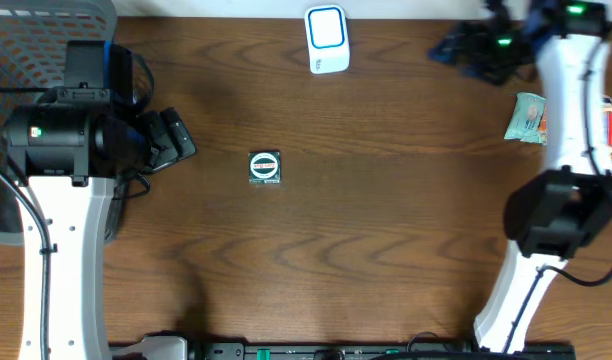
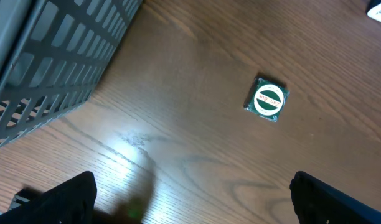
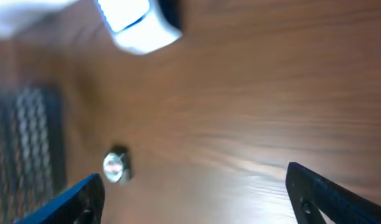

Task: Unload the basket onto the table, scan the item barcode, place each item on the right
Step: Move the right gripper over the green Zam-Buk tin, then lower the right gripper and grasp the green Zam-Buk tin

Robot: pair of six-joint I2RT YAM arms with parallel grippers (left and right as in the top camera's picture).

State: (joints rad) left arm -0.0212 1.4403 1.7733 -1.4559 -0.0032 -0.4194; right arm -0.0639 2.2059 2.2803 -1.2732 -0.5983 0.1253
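Since the packet [image 1: 265, 167] lies central on the tabletop [image 1: 386, 220], short of the far-edge scanner [image 1: 326, 40], left arm [image 1: 61, 230] and right arm [image 1: 566, 90] hang with jaws released, ready to grasp.

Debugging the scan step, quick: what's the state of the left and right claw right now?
Left claw: open, holding nothing.
Right claw: open, holding nothing.
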